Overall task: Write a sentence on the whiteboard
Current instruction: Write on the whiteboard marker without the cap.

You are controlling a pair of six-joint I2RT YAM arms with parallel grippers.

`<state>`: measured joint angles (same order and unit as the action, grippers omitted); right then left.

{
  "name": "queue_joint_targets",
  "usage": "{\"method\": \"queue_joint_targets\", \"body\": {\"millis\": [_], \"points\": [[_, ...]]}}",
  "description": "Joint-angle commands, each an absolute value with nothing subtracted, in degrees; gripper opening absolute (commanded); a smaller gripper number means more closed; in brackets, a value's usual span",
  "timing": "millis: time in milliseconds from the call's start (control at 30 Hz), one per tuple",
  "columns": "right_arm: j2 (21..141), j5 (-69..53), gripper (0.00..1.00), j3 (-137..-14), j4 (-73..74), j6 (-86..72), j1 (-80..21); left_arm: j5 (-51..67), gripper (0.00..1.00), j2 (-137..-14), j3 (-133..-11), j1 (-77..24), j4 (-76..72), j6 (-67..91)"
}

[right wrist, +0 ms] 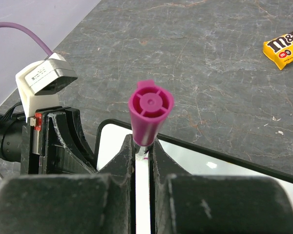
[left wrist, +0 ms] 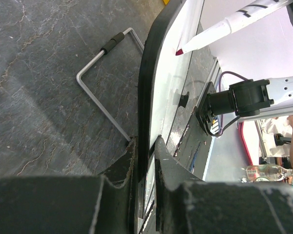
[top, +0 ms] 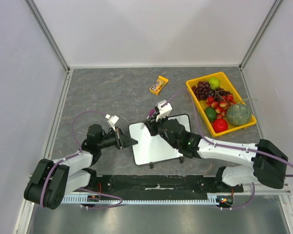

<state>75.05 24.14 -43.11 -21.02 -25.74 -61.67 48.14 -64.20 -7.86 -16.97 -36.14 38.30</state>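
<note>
The whiteboard (top: 158,144) lies in the middle of the table, propped on a wire stand (left wrist: 102,73). My left gripper (top: 133,141) is shut on its left black rim (left wrist: 145,92), one finger on each face. My right gripper (top: 154,124) hangs over the board's far-left corner, shut on a white marker with a magenta end (right wrist: 150,105). The marker's pink tip (left wrist: 178,51) rests against the white face. A tiny pink mark shows under the marker; no readable sentence is in view. The board's face (right wrist: 224,170) is otherwise plain white.
A yellow tray (top: 192,90) of fruit stands at the back right. A yellow candy packet (top: 159,84) lies behind the board. White walls close the table on three sides. The right arm (top: 234,153) stretches across the board's near-right corner.
</note>
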Motion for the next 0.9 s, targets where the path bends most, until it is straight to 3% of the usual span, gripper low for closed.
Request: {"method": "queue_joint_targets", "body": {"millis": [0, 867], "points": [[76.1, 23.7, 0.0, -44.8, -21.5, -26.0, -61.8, 44.4, 0.02, -64.9, -7.3, -16.8, -32.3, 35.4], [72.1, 25.6, 0.0, -40.2, -17.5, -27.2, -61.8, 44.5, 0.02, -65.1, -7.3, -16.8, -32.4, 35.6]]}}
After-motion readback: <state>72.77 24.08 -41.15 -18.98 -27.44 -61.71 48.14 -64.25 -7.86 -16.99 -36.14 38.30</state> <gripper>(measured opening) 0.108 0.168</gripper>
